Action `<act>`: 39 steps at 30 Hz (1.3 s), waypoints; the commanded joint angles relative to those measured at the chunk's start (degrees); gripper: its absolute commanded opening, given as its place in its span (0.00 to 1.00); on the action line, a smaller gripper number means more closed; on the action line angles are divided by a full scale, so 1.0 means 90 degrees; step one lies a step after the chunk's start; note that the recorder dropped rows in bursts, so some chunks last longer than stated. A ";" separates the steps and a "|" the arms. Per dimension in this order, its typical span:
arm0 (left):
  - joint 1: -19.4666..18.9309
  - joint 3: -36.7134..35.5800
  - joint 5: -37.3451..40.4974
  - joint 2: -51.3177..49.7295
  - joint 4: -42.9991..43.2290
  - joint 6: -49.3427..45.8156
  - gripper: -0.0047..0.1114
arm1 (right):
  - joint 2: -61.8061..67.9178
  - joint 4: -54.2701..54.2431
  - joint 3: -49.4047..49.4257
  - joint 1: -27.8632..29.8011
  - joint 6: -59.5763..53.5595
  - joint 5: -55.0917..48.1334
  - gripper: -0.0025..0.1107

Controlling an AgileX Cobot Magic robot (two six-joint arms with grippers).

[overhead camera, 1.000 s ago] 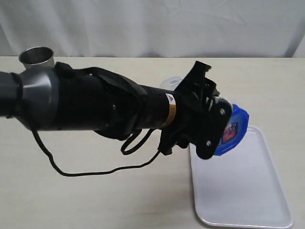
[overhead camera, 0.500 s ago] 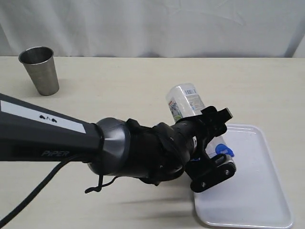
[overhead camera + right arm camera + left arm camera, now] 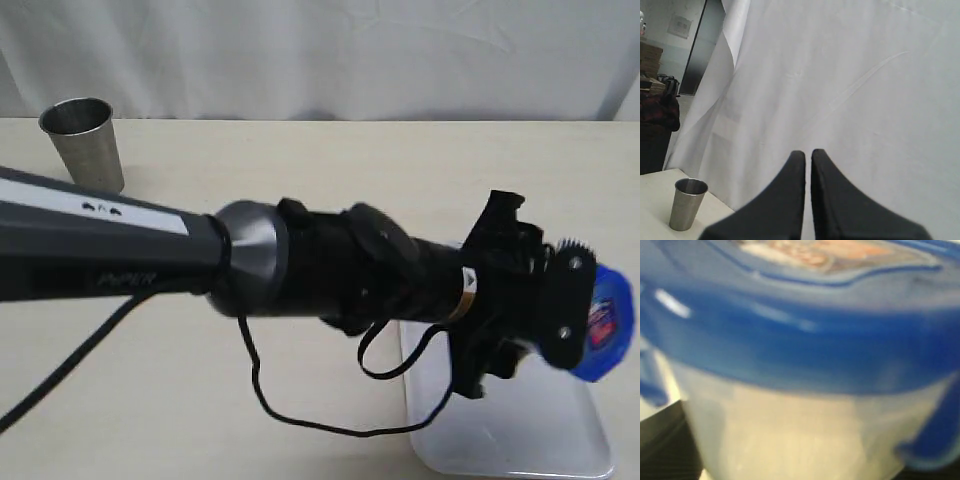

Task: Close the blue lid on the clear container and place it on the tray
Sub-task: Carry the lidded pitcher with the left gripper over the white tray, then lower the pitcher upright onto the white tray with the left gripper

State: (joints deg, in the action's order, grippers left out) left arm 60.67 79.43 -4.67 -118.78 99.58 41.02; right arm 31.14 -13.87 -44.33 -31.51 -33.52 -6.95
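1. The left arm stretches from the left across to the right side. The left gripper [image 3: 572, 316] clasps the clear container [image 3: 790, 440] and holds it aloft over the right part of the tray [image 3: 520, 440]; this area is blurred.
2. The blue lid [image 3: 608, 325] sits on the container's mouth. I cannot tell whether its flaps are snapped.
3. The right gripper [image 3: 807, 165] is pinched together and empty, facing the white curtain [image 3: 865, 75].
4. The metal cup [image 3: 85, 140] stands upright at the far left of the table [image 3: 300, 160].

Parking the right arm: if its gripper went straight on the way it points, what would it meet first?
Probably the white curtain: the right gripper, shut, aims straight at it with nothing between. The metal cup stands off that line. How far is unclear.
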 commanded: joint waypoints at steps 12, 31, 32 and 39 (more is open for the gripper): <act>-0.1630 0.0444 -0.5734 -0.1340 -0.4096 -0.0315 0.04 | 0.0323 -0.0002 0.0012 0.0036 0.0869 -0.0241 0.06; -0.1630 0.0444 -0.5333 -0.1953 -0.3857 -0.0224 0.53 | 0.0568 0.0028 0.0012 0.0036 0.0869 -0.0254 0.06; -0.1630 0.0444 -0.5332 -0.1953 -0.3857 -0.0261 0.63 | 0.0568 0.0028 0.0012 0.0036 0.0869 -0.0254 0.06; -0.1635 0.0444 -0.5304 -0.1893 -0.3774 -0.0368 0.91 | 0.0568 0.0028 0.0012 0.0036 0.0869 -0.0265 0.06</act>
State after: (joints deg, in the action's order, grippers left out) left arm 46.02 83.39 -51.85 -136.71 65.27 38.22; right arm 36.12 -14.33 -44.33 -31.51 -25.90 -9.09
